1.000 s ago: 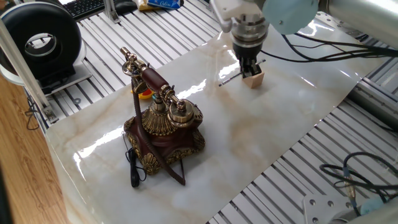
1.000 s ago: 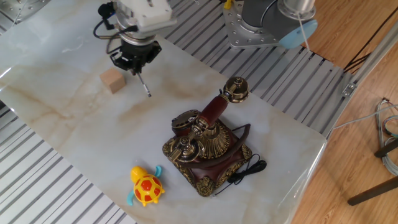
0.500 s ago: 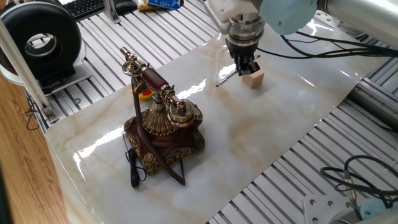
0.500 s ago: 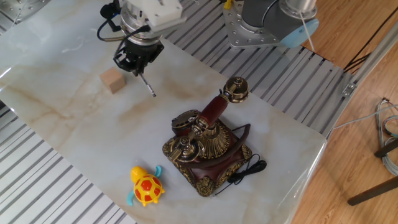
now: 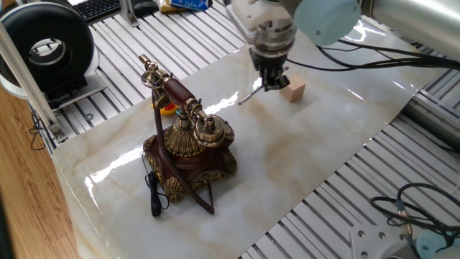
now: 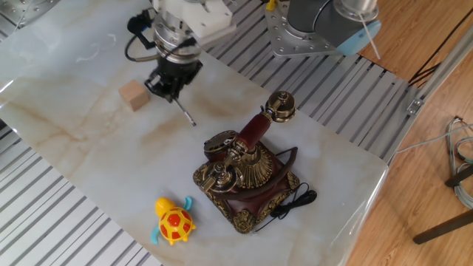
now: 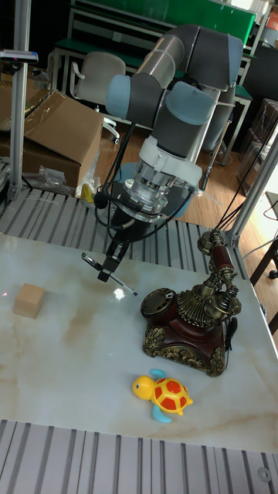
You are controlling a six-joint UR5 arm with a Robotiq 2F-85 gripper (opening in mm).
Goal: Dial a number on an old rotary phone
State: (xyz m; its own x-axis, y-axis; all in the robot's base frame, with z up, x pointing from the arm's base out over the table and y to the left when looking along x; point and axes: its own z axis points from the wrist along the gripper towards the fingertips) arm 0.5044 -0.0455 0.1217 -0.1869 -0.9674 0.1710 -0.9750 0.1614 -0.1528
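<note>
The old rotary phone (image 5: 188,147) (image 6: 247,174) (image 7: 189,320) stands on the marble sheet, dark red-brown with gold trim. Its handset lies in the cradle and a black cord (image 5: 154,194) trails at its base. My gripper (image 5: 275,80) (image 6: 168,90) (image 7: 113,258) hangs above the sheet between the phone and a pale wooden block (image 5: 292,91) (image 6: 134,96) (image 7: 29,300). It is shut on a thin stick (image 5: 251,94) (image 6: 185,113) (image 7: 127,288) that slants down towards the phone. The stick's tip is clearly short of the phone.
A yellow and orange toy turtle (image 6: 174,221) (image 7: 166,395) lies near the phone. The marble sheet (image 5: 302,158) rests on a slotted aluminium table. A black ring-shaped device (image 5: 50,43) and a keyboard (image 5: 97,7) sit beyond it, and cables (image 5: 410,205) lie at the right.
My gripper has moved away from the wooden block towards the phone, carrying the stick with it. The block and the phone have stayed put.
</note>
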